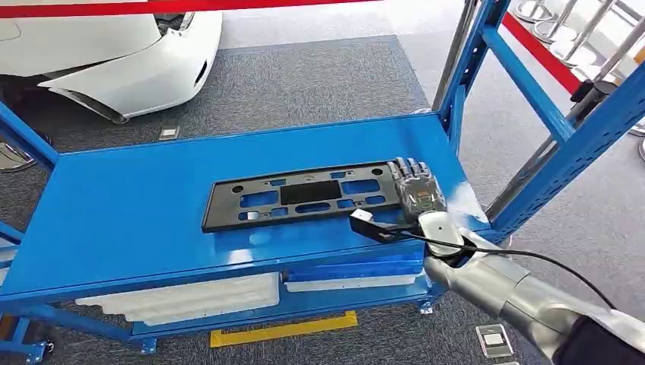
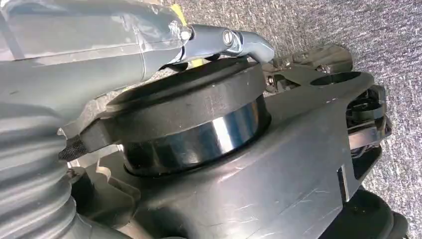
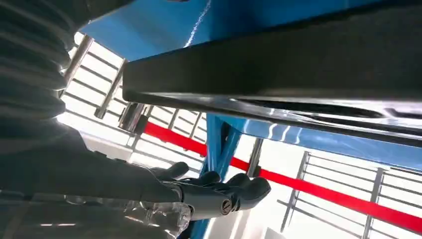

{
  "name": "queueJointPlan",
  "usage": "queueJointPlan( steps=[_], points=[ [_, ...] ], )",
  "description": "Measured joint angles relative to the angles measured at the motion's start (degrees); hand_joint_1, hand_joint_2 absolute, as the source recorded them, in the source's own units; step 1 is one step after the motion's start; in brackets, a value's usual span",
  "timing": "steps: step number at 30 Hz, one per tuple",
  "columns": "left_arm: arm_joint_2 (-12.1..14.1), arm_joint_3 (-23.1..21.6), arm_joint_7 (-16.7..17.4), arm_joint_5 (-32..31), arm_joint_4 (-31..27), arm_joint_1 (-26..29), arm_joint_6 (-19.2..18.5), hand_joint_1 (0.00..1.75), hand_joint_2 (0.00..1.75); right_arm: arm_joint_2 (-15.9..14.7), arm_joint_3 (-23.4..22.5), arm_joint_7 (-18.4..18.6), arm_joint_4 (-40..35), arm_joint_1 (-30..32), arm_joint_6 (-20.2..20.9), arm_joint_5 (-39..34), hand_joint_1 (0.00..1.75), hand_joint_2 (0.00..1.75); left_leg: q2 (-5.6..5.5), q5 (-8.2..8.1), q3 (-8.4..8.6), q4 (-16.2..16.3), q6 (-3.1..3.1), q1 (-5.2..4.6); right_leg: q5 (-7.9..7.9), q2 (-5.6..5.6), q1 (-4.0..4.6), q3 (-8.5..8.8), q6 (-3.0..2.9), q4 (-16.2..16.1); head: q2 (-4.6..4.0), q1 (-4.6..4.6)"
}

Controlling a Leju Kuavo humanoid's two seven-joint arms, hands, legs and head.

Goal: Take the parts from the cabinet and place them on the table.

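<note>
Black plastic license-plate bracket [image 1: 300, 196] lies flat mid-shelf on the blue steel rack [image 1: 114, 220]. Right hand [image 1: 416, 190] sits at its right end, fingers over the edge, not gripping, and contact is hard to confirm. The part looks light, thin, stiff and slightly flexy; best held by the end rim or cutouts. Left hand state: cannot tell.

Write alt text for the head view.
The robot's right hand hovers just above the right end of a flat black plastic part lying on a blue shelf. A white car stands beyond on grey carpet.
</note>
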Motion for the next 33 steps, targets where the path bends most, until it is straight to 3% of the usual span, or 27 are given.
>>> queueJointPlan(
  steps=[18, 33],
  points=[
    [0.0, 0.0, -0.98, -0.18, 0.0, 0.19, -0.7, 0.0, 1.75, 3.48, -0.15, -3.17, 1.55, 0.0, -4.57, 1.62, 0.0, 1.75, 0.0, 0.0, 0.0, 0.0, 0.0, 0.0, 0.0, 0.0, 0.0, 0.0, 0.0, 0.01, 0.0, 0.0],
    [0.0, 0.0, -0.9, -0.2, 0.0, 0.2, -1.05, 0.0, 1.75, 5.9, -0.15, -5.05, 2.73, -0.01, -5.42, 2.1, 0.0, 1.75, 0.0, 0.0, 0.0, 0.0, 0.0, -0.01, 0.0, 0.0, -0.01, 0.0, 0.0, 0.01, 0.0, 0.0]
  ],
)
